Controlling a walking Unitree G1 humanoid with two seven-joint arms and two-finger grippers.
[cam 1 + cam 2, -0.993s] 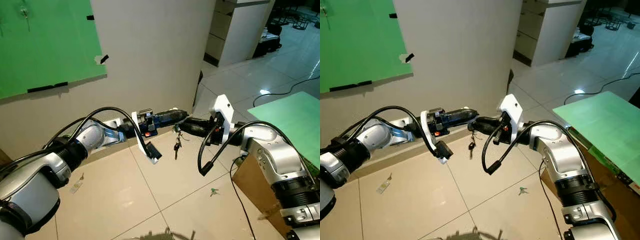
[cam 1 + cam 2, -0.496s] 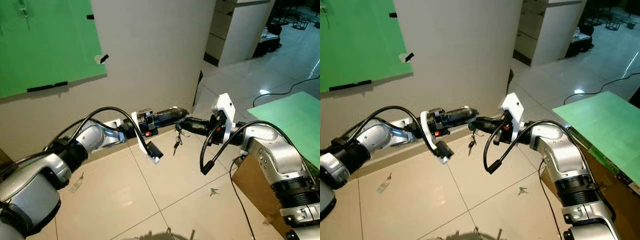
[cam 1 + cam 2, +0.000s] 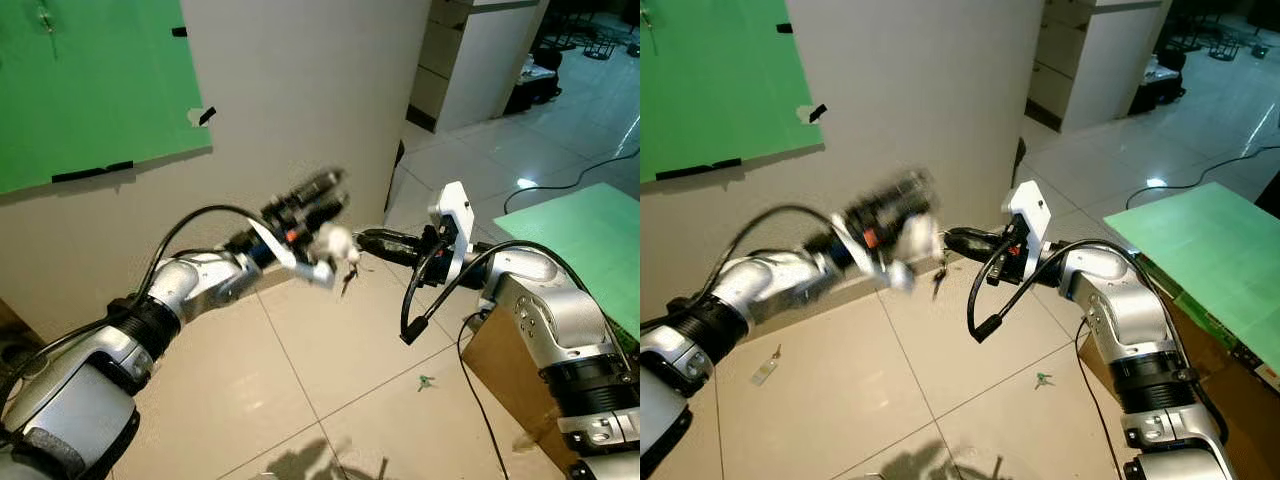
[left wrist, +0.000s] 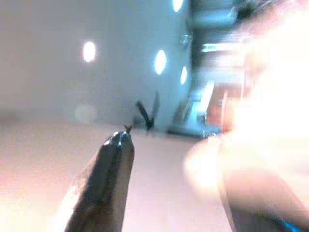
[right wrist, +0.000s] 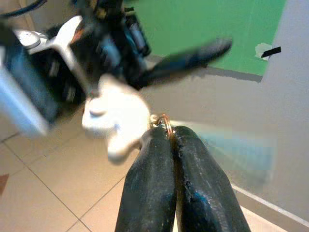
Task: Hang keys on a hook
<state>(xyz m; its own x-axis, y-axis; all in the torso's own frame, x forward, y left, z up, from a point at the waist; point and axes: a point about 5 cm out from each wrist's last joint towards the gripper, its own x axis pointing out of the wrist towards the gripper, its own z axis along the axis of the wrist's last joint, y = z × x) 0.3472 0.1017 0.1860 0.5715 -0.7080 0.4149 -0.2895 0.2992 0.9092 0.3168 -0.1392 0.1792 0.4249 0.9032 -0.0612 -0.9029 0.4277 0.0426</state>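
1. From the head cameras: the right gripper (image 3: 362, 237) reaches out low in front of the pale wall (image 3: 300, 90), fingers pinched together on the ring of the keys (image 3: 347, 282), which dangle just under the fingertips, over the tile floor (image 3: 330, 370). The left gripper (image 3: 325, 195) is raised and angled up toward the wall, just beside and above the right one's fingertips (it's a smear of motion blur, so I cannot tell whether its fingers are apart or closed). A white fluffy toy on the key ring sits nearly against the right fingertips.

2. Also in those views: a big green sheet (image 3: 90, 90) is taped to the wall at the left, with something small hanging near its top corner (image 3: 45, 20), too tiny to make out. A green board (image 3: 590, 235) lies at the right, beside the right arm. A small green thing (image 3: 427, 381) and a scrap near the baseboard (image 3: 765, 370) lie on the tiles.

3. Left wrist camera: very blurry and washed out. One dark finger (image 4: 104, 179) points across the pale wall; the other side is lost in glare.

4. Right wrist camera: the two black fingers (image 5: 149, 179) are pressed tight together with a brassy key ring (image 5: 164, 121) nipped at the tips. The blurred left arm (image 5: 96, 48) crosses right in front, green sheet behind it.
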